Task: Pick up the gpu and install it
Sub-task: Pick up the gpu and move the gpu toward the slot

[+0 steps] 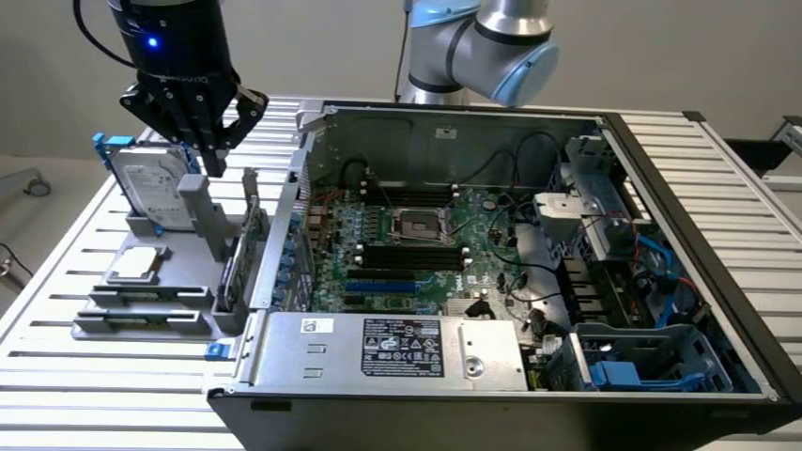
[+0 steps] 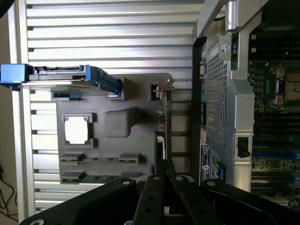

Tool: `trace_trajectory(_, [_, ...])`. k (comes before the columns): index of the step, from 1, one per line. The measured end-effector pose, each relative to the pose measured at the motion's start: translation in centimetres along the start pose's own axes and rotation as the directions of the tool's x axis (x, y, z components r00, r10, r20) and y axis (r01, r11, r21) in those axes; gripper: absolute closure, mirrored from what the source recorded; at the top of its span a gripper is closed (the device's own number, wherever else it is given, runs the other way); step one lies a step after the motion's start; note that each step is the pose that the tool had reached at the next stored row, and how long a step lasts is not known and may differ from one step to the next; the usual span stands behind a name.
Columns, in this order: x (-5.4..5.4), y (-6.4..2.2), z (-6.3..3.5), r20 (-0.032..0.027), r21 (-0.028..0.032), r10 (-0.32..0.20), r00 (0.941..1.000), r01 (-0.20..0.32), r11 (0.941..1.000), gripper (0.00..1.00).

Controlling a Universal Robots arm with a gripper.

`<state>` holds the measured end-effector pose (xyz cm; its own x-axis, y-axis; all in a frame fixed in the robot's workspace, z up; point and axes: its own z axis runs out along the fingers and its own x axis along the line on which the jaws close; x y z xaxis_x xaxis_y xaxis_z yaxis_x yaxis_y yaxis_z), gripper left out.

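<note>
The gpu stands on its long edge in the grey holder, right beside the open computer case's wall. From the wrist, the gpu appears edge-on, its metal bracket at the far end. My black gripper hangs above the holder, close to the standing hard drive and a little off from the gpu's bracket end. Its fingers are shut with nothing between them. In the wrist view the gripper sits directly over the card's near end, clear of it.
A silver hard drive with a blue-edged frame stands in the holder, and a square CPU chip lies beside it. The open case's motherboard has blue slots near its front. The slatted table surrounds everything.
</note>
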<state>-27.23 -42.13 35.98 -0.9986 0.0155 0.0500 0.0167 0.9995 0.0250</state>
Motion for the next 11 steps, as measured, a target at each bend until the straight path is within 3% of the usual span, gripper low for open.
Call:
trace_trajectory(1, [0.0,0.0,0.0,0.0,0.0,0.0,1.0,0.0,1.0,0.88])
trace_trajectory(4, [0.0,0.0,0.0,0.0,0.0,0.0,1.0,0.0,1.0,0.71])
trace_trajectory(6, [0.0,0.0,0.0,0.0,-0.0001,0.0,1.0,0.0,1.0,0.71])
trace_trajectory(7, [0.0,0.0,0.03,0.0001,0.0,0.0,1.0,0.0,1.0,0.64])
trace_trajectory(11, [-0.04,-0.02,0.69,0.0,0.0002,0.0,1.0,0.0,1.0,0.64])
